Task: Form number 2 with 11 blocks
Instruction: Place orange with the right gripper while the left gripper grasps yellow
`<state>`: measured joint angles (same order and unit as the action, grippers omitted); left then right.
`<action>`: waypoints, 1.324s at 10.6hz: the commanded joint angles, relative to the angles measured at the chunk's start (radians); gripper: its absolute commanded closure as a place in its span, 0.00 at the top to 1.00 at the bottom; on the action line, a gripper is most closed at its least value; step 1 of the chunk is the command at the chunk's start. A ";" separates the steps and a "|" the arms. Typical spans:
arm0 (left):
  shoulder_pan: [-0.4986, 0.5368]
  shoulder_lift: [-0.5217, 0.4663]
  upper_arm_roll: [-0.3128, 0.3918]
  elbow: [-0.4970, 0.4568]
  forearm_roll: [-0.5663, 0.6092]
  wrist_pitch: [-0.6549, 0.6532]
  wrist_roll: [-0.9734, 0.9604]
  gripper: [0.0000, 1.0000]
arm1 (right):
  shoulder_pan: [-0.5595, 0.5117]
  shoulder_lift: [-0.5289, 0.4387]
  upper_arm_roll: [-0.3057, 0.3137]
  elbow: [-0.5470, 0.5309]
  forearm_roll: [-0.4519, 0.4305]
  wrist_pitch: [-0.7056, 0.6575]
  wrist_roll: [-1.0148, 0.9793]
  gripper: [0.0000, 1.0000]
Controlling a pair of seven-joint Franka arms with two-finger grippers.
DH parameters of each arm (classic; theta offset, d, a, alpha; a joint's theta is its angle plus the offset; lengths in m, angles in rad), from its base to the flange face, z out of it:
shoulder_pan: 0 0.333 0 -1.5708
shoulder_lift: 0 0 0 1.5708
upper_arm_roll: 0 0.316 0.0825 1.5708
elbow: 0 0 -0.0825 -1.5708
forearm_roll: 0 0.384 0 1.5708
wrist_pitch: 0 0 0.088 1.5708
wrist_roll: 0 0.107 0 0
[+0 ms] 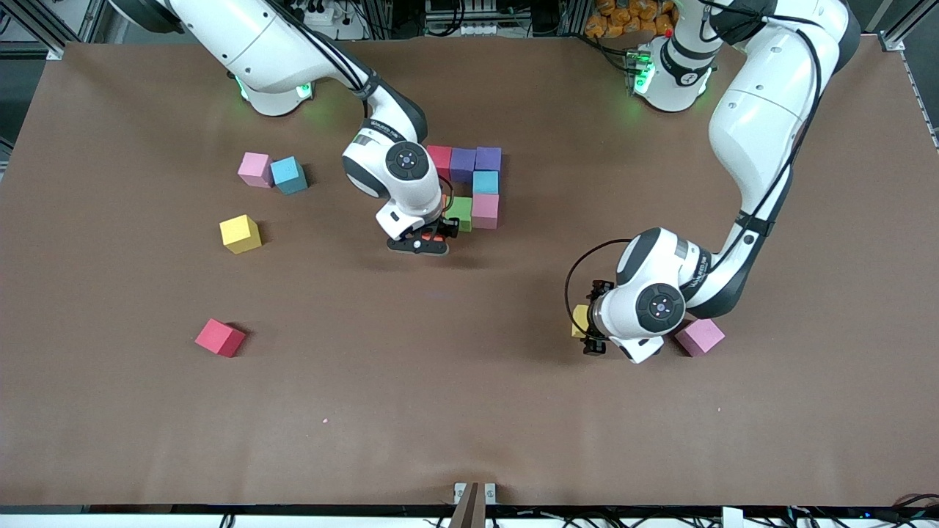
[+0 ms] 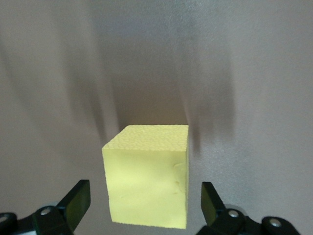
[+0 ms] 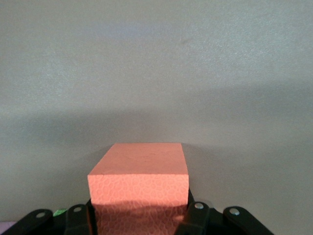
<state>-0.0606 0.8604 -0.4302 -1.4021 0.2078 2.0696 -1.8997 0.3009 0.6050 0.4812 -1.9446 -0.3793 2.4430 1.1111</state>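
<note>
Orange block [image 3: 139, 183] between right gripper [image 3: 139, 220] fingers

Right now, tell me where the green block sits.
The green block sits in the partly built number 2, beside a pink block, with the right end effector holding an orange block next to it.

No legible text or labels anywhere.
</note>
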 commanded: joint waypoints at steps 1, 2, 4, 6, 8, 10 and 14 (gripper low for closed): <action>-0.005 0.006 0.005 0.003 -0.002 -0.011 0.030 1.00 | 0.009 0.019 -0.004 0.021 -0.024 -0.002 0.029 0.42; -0.005 0.006 0.005 0.003 -0.002 -0.011 0.043 1.00 | 0.009 0.018 -0.006 0.021 -0.024 -0.002 0.029 0.52; -0.007 0.009 0.013 0.003 -0.002 -0.011 0.054 0.99 | 0.007 0.018 -0.004 0.021 -0.024 -0.002 0.029 0.97; -0.007 0.009 0.018 0.003 -0.002 -0.011 0.073 0.83 | 0.006 0.013 -0.004 0.021 -0.023 -0.004 0.029 1.00; -0.016 0.008 0.018 0.006 -0.002 -0.011 0.074 0.67 | 0.003 0.002 -0.004 0.024 -0.023 -0.007 0.023 1.00; -0.037 0.006 0.018 0.011 -0.004 -0.011 0.074 0.59 | 0.001 -0.034 -0.001 0.036 -0.018 -0.019 0.019 1.00; -0.076 -0.001 0.018 0.017 0.007 -0.009 0.061 0.59 | -0.057 -0.123 0.007 0.035 -0.004 -0.057 -0.031 1.00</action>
<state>-0.1182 0.8710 -0.4207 -1.3937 0.2096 2.0701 -1.8389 0.2829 0.5345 0.4784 -1.8931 -0.3793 2.4188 1.1068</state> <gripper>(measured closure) 0.405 0.000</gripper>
